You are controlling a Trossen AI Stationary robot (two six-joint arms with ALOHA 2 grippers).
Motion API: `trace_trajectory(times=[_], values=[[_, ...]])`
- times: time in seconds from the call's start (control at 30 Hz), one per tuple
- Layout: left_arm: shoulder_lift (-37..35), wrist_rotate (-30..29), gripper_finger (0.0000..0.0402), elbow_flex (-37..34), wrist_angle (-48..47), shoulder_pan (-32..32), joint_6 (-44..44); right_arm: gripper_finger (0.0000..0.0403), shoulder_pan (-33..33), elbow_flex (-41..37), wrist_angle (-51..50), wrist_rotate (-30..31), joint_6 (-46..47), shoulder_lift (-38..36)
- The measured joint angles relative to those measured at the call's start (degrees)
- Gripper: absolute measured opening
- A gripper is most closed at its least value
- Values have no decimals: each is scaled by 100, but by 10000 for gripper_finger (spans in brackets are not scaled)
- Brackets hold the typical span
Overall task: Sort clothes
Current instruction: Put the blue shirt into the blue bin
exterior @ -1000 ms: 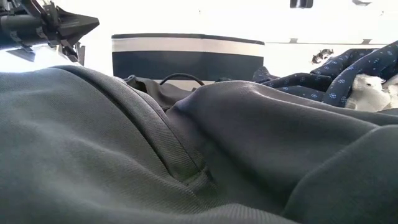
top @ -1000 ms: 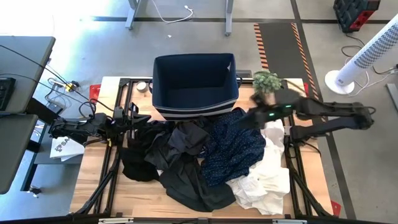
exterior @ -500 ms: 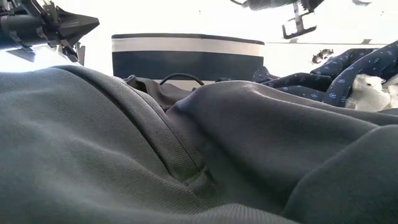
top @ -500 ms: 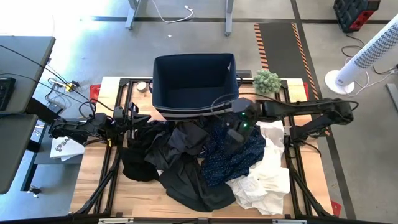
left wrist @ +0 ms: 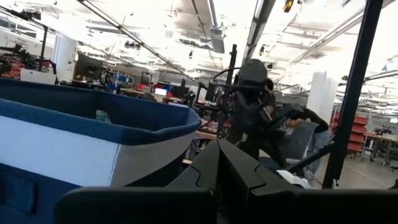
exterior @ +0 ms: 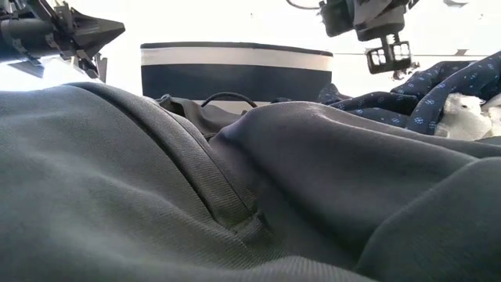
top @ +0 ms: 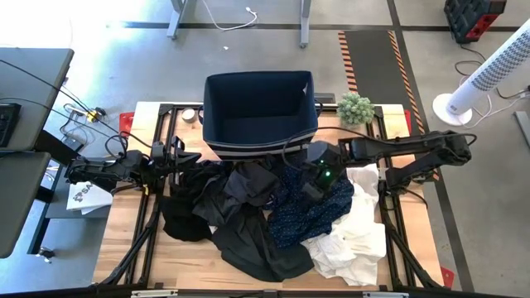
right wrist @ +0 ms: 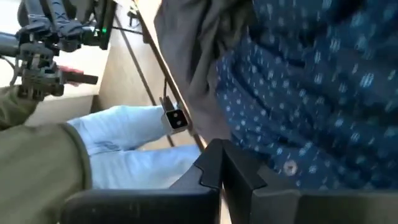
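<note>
Fingers pressed shut, empty: right gripper (top: pixel 310 187) poised over navy speckled garment (top: pixel 319 199) at pile's (top: pixel 248 223) three o'clock, likely for a pick. Left gripper (top: pixel 176 156) parked at nine o'clock, shut.

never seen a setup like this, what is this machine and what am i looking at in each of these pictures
It is a robot with two dark arms at a wooden table, each ending in a two-finger claw. One picture looks straight down, one sits at table height, half blocked by a black garment, and two come from cameras on the wrists.

On the table lies a heap of clothes: black ones, a navy speckled garment and white ones. Behind it stands a navy bin.

The right claw hangs over the navy speckled garment, fingers shut, holding nothing. The left claw waits at the table's left edge, shut.
</note>
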Motion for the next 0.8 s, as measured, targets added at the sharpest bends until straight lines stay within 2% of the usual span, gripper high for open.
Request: trace_trajectory(times=[0.13,0.23,0.4,0.53,0.63,0.7,0.8], values=[[2,-4,3,2,-7,0,-197,9,148,470,-280,187,-793,-75],[2,10,3,4,-8,0,-340,36,287,990,-1061,562,-1437,-83],[2,31,3,4,-59,2,-365,116,391,1629,-2594,2253,-2242,-87],[2,33,3,4,-163,0,-365,190,261,1469,-2625,2983,-2468,-16],[2,33,3,4,-278,0,-365,233,5,1228,-2546,3142,-2274,287],[2,44,3,4,-308,0,-369,250,-106,1152,-2500,3293,-2330,564],[2,46,3,4,-308,0,-402,258,-155,1152,-2349,3874,-2595,1061]])
